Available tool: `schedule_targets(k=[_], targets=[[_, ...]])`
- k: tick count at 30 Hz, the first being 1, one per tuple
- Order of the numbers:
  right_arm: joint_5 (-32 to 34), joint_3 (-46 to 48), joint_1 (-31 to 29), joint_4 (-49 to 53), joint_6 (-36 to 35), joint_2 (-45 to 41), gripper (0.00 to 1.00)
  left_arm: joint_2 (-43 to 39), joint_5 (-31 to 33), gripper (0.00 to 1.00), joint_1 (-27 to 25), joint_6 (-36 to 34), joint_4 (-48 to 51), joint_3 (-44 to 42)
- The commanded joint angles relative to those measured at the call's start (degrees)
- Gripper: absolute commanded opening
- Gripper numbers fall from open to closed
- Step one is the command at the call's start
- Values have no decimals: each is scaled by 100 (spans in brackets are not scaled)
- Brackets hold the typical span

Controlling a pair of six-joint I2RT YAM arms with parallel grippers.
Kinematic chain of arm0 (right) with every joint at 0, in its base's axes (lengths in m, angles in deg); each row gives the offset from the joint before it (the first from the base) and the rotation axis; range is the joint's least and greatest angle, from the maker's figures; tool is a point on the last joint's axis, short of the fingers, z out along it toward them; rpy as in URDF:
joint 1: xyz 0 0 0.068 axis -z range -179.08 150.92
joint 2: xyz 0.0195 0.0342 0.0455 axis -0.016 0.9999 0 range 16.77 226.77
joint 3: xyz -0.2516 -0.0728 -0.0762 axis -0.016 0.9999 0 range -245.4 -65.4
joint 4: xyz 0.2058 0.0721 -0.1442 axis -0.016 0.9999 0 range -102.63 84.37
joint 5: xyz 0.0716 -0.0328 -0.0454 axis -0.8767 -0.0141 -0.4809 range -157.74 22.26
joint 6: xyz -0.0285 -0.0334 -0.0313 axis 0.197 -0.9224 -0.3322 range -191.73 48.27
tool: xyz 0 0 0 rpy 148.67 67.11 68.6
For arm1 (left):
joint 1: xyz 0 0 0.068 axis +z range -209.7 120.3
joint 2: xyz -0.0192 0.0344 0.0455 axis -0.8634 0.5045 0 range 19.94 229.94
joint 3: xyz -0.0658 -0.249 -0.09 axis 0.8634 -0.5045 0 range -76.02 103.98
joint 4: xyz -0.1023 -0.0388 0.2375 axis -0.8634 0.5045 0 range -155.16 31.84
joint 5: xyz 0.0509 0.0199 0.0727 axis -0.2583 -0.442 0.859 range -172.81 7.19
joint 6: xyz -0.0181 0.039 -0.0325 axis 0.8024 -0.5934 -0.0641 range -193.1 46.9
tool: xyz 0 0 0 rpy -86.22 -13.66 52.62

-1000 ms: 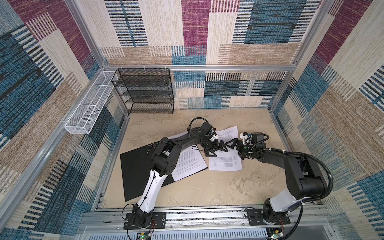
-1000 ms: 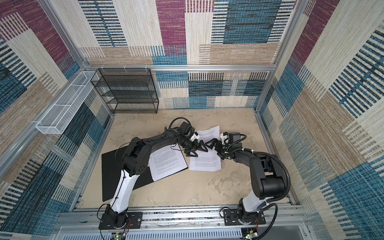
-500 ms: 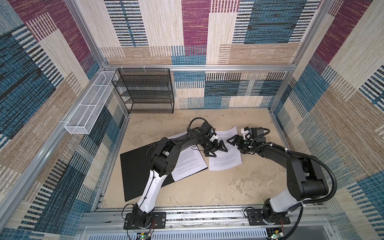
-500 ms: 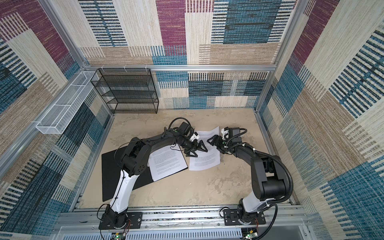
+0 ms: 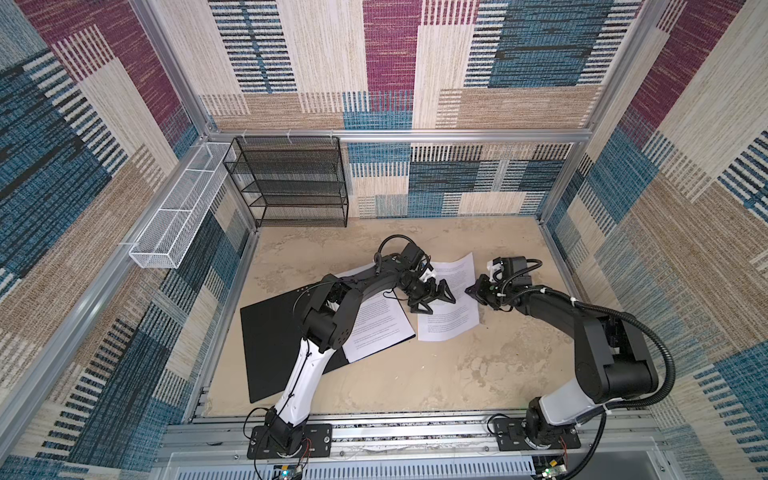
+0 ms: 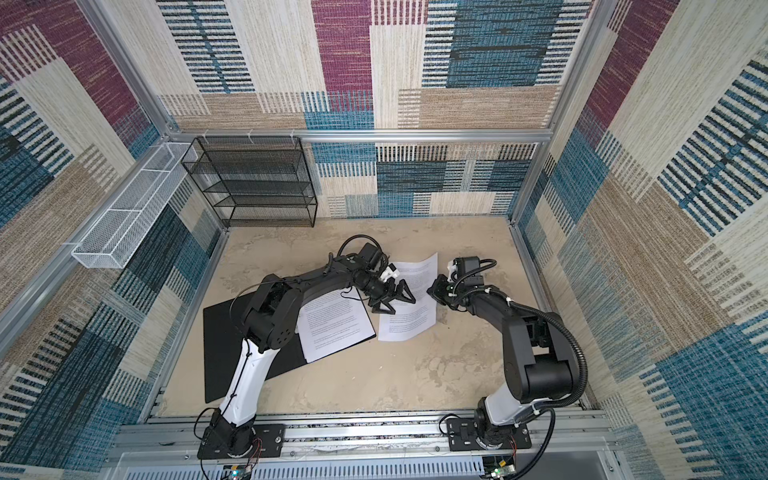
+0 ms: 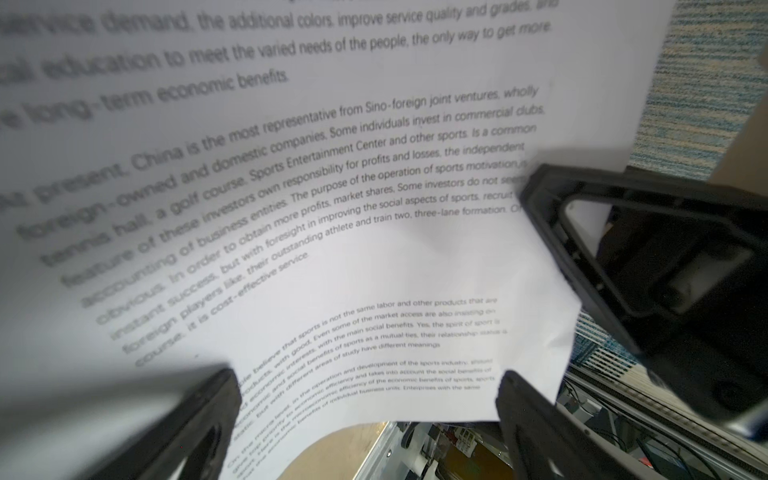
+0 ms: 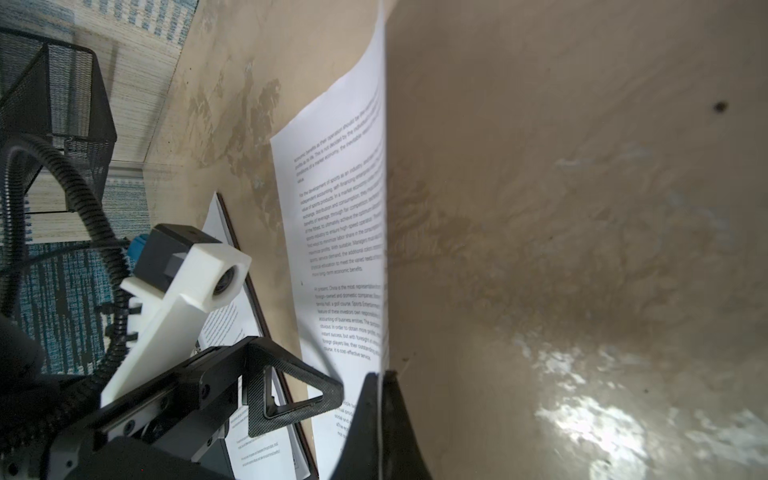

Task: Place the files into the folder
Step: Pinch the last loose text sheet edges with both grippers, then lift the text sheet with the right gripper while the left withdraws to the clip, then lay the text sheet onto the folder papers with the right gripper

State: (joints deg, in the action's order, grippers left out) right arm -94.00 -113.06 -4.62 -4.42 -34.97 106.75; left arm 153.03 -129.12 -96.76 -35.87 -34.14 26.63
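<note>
The folder (image 5: 270, 332) (image 6: 232, 340) lies open on the left of the table, black inside up. One printed sheet (image 5: 378, 328) (image 6: 336, 324) of the files rests on its right half. Another printed sheet (image 5: 451, 307) (image 6: 411, 311) lies on the table beside it. My right gripper (image 5: 471, 289) (image 6: 434, 289) (image 8: 380, 380) is shut on that sheet's right edge, which curls up off the table (image 8: 345, 232). My left gripper (image 5: 434, 302) (image 6: 395, 303) (image 7: 365, 399) hangs open over the sheet's left part (image 7: 332, 208), holding nothing.
A black wire-mesh rack (image 5: 291, 183) (image 6: 253, 183) stands at the back left against the wall. A white wire basket (image 5: 178, 216) hangs on the left wall. Aluminium rails (image 5: 415, 428) carrying both arm bases run along the front edge.
My right gripper moved back to the loose sheet's right edge and went from open to shut on it, lifting that edge. The left arm has stayed where it was, open.
</note>
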Motion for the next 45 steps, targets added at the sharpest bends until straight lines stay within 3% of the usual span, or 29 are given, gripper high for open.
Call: schedule_targets(k=[1, 6, 10, 13, 17, 22, 24, 29, 32, 37, 45], targets=[[259, -139, -33, 80, -171, -45, 0, -177, 314, 99, -46, -240, 663, 193], [474, -457, -53, 368, -452, -237, 0, -974, -553, 99, -30, 93, -24, 508], [618, -826, -85, 671, -726, -470, 0, -1872, -933, 99, 205, 573, -720, 106], [648, -1320, -245, 976, -963, -518, 0, -2758, -233, 99, 646, 390, -199, -564], [688, -2246, -802, 1376, -1100, -392, 0, -3849, 1170, 99, 1808, -55, 1166, -1763], [392, -3496, -1686, 1580, -941, 87, 0, -4840, 1646, 99, 3330, -406, 1498, -3328], [237, -3877, -2038, 1584, -838, 288, 0, -5065, 1441, 99, 3824, -492, 1409, -3822], [-497, -4264, -2697, 1244, -554, 689, 0, -5202, 1361, 99, 4741, -696, 1368, -4504], [-850, -4038, -2766, 928, -391, 725, 0, -5050, 1151, 99, 5105, -652, 1200, -4790], [-833, -3649, -2734, 716, -458, 917, 0, -4605, 1260, 99, 5269, -564, 968, -4985], [-630, -3434, -2738, 332, -584, 1915, 0, -4232, 1625, 99, 5311, -622, 966, -5098]])
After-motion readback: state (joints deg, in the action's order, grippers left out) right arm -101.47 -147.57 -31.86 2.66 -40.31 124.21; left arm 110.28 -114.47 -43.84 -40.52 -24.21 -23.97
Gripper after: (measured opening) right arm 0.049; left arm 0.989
